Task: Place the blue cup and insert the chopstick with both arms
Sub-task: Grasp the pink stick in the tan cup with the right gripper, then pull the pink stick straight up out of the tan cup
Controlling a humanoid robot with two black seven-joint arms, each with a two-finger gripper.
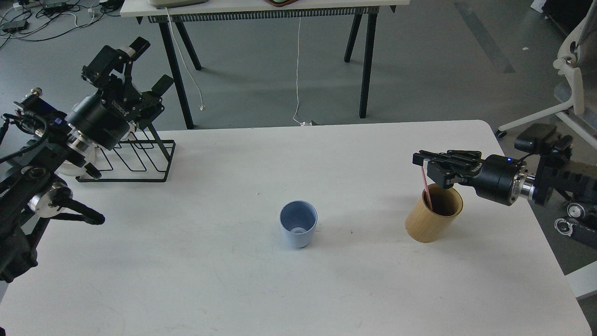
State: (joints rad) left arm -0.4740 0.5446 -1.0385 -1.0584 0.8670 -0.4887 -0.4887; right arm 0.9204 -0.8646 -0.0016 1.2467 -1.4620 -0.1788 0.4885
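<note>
Head view: your blue cup (298,224) stands upright and alone on the white worktop (196,261), roughly mid-surface, mouth up, nothing inside that you can make out beyond its base. No claw is near it.

Your right claw (422,161) reaches in horizontally from the right edge, sitting just above the rim of the tan wooden holder (431,217). Its 2 fingers are closed on the top end of the pink chopstick (426,186). The stick runs down from the fingertips at a slight slant, and its lower end is inside the holder's mouth. The holder looks slightly tilted from this angle and stands well right of the blue cup, apart from it.

Your left claw (150,65) is raised at the far left, above the black wire rack (140,161), pointing up and away from the worktop. Its 2 fingers are spread apart with nothing between them. The ROBOTIQ wrist sits just below it, in front of the rack's left part. The rack rests near the worktop's back-left corner, well apart from the cup. Something white shows behind the wrist at the rack's left end; you cannot tell what it is.

Beyond the worktop: grey floor, a second table (261,9) with black legs and white cables hanging down, and part of a white office chair (571,79) at the upper right.
</note>
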